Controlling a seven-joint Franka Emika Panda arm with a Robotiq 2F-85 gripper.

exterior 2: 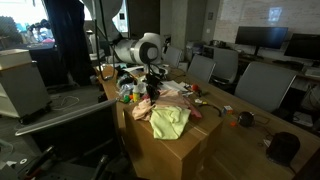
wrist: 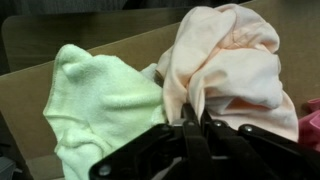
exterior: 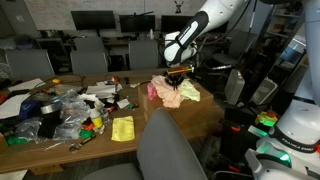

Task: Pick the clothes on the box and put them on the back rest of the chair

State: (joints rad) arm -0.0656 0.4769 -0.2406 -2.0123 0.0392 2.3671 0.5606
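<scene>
Reaching down from above in an exterior view, the arm folds at the elbow and points its gripper point(exterior: 178, 73) straight into the clothes point(exterior: 174, 92), heaped on top of the box point(exterior: 200, 118). The chair point(exterior: 170, 150) stands in the foreground with its backrest bare, so the pile must travel that way.

In an exterior view, the wrist stands upright over the heap, its gripper point(exterior 2: 153, 84) at the peach-pink garment point(exterior 2: 172, 97), while the yellow-green garment point(exterior 2: 170, 122) sprawls toward the box's near edge.

In the wrist view, the jaws are together, pinched on a bunched fold of the peach-pink garment point(wrist: 225, 60), probably chosen so the cloth lifts gathered. The yellow-green garment point(wrist: 95, 95) lies loose just beside
</scene>
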